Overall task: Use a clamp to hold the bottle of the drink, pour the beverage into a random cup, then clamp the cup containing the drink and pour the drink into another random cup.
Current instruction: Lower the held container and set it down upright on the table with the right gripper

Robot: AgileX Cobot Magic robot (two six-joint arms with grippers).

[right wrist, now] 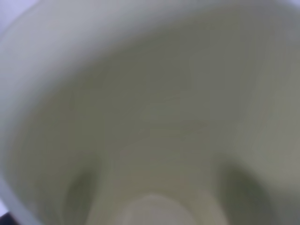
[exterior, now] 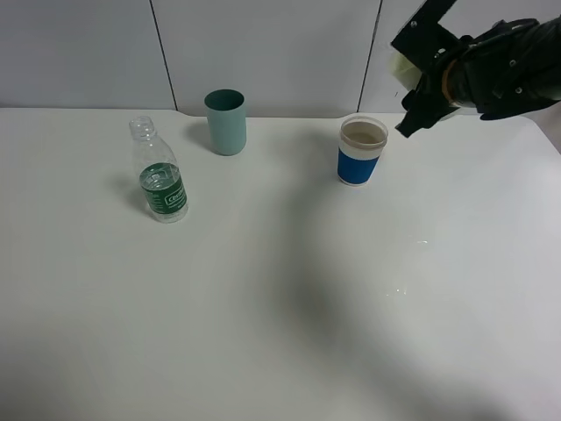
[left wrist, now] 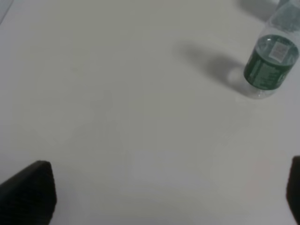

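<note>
Three vessels stand on the white table (exterior: pixel 280 333) under my high camera. Largest in view is the right arm's black claw (exterior: pixel 419 74), raised above the table's far right side and clenched on the pale yellow-green cup (exterior: pixel 401 68), which is tipped toward the white cup with the blue band (exterior: pixel 362 152) — the claw's lower tip sits just beside that cup's rim. My right wrist camera is filled by the pale cup's blurred inside (right wrist: pixel 150 122); I cannot tell whether liquid remains in it. The banded cup stands upright, right of centre. The bottle (exterior: pixel 159 173) stands upright at the left, uncapped, green label facing me. The teal cup (exterior: pixel 225 122) stands behind it, well apart. The left claw (left wrist: pixel 154 197) is released — dark jaws spread wide over bare table, bottle (left wrist: pixel 271 61) near. A few droplets (exterior: pixel 399 290) glint on the table.
</note>
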